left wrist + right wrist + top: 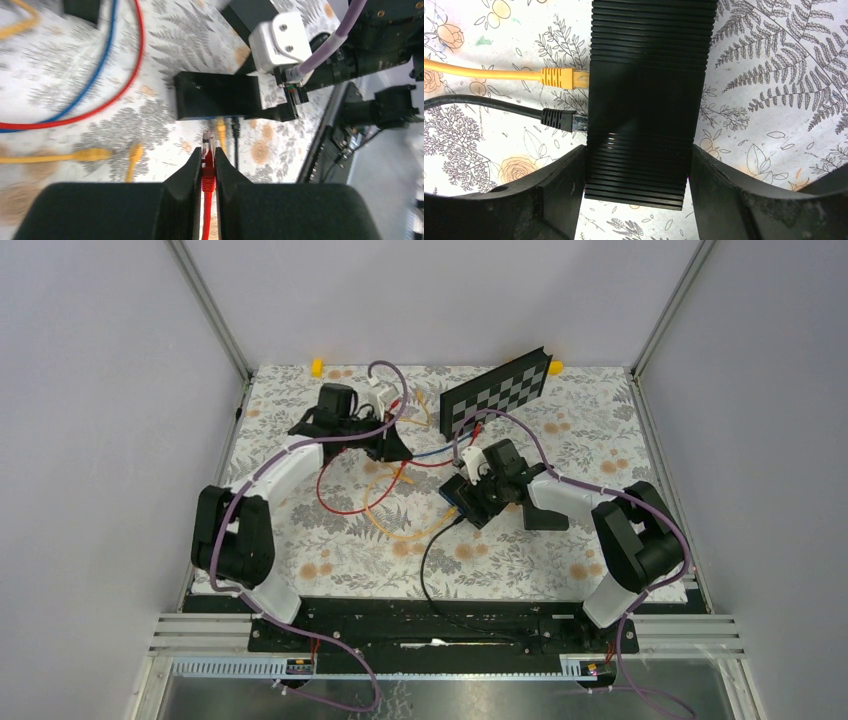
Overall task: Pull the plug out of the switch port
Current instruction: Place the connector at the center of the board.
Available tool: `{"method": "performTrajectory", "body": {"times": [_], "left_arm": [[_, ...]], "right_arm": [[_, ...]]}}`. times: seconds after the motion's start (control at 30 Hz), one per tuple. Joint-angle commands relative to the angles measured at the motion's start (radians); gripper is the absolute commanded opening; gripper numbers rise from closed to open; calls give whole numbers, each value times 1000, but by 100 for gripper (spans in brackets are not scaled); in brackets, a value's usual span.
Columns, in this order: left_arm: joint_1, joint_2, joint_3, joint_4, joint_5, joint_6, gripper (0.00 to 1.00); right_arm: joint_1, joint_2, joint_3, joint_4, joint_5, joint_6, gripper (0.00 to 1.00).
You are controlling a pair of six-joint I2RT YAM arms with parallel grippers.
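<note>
My left gripper is shut on a red plug with a clear tip. The plug is out of the switch and held a short way from its port side. The black ribbed switch lies on the floral mat. My right gripper is shut on the switch, one finger on each long side. A yellow plug and a black plug sit in ports on its left side. In the top view the left gripper is at the back centre-left and the right gripper is at the centre.
A checkerboard panel leans at the back. Red cable, blue cable and yellow cable loop over the mat between the arms. Loose yellow plugs lie near the left gripper. A small yellow block sits at the back wall.
</note>
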State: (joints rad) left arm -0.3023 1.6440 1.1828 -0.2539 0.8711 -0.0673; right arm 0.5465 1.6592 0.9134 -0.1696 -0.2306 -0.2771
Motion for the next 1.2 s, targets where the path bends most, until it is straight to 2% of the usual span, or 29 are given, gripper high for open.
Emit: {"method": "performTrajectory", "body": {"times": [0.0, 0.27, 0.47, 0.63, 0.83, 1.03, 1.17], "left_arm": [[38, -111, 104, -53, -132, 99, 0], [121, -141, 249, -69, -357, 110, 0], [233, -71, 401, -77, -431, 70, 0], [346, 25, 520, -54, -448, -34, 0], [437, 111, 569, 13, -443, -177, 0], [502, 109, 576, 56, -425, -247, 0], [512, 63, 598, 63, -417, -235, 0]], "right_arm": [[-19, -55, 40, -2, -15, -22, 0], [-29, -64, 41, -5, -5, -24, 0], [-33, -68, 42, -7, 2, -25, 0], [-36, -68, 44, -7, 5, -27, 0], [-37, -70, 44, -9, 10, -30, 0], [-43, -70, 43, -9, 8, -31, 0], [-45, -62, 44, -10, 0, -32, 0]]}}
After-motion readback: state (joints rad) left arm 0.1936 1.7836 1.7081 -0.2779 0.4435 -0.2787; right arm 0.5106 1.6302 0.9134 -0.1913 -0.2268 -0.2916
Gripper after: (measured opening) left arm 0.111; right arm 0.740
